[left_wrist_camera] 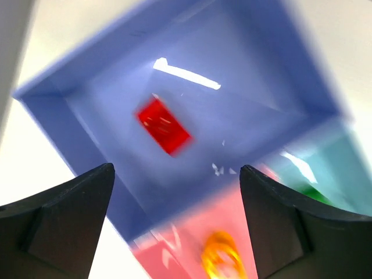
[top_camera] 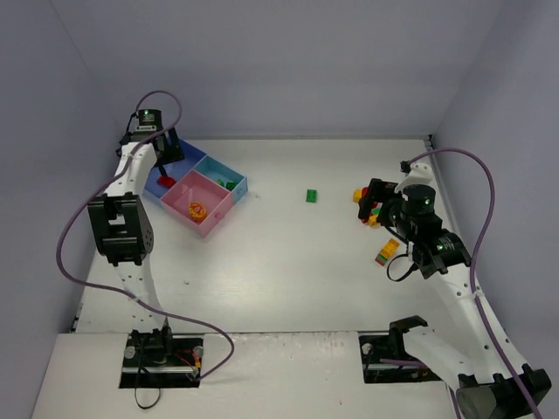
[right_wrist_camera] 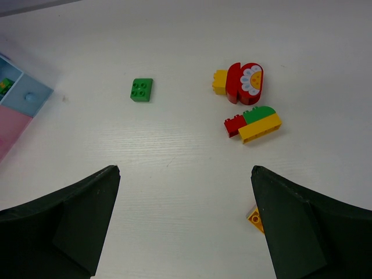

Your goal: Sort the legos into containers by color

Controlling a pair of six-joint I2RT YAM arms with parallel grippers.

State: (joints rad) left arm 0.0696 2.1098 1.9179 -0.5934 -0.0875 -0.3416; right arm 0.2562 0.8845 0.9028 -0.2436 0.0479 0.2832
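Observation:
The tray stands at the back left, with a blue compartment (top_camera: 177,155), a pink one (top_camera: 188,194) and a teal one (top_camera: 216,168). My left gripper (top_camera: 167,157) hovers open and empty over the blue compartment (left_wrist_camera: 232,52), where a red brick (left_wrist_camera: 163,125) lies. An orange piece (left_wrist_camera: 221,256) lies in the pink compartment and a green brick (left_wrist_camera: 317,193) in the teal one. My right gripper (right_wrist_camera: 185,168) is open and empty above the table. Ahead of it lie a green brick (right_wrist_camera: 142,89), a red flower piece with yellow (right_wrist_camera: 244,83), a red-green-yellow stack (right_wrist_camera: 253,123) and an orange brick (right_wrist_camera: 254,217).
In the top view the right gripper (top_camera: 374,204) partly covers the brick cluster (top_camera: 361,195). The lone green brick (top_camera: 312,195) lies mid-table and the orange brick (top_camera: 386,253) near the right arm. Walls enclose the table on the back and both sides.

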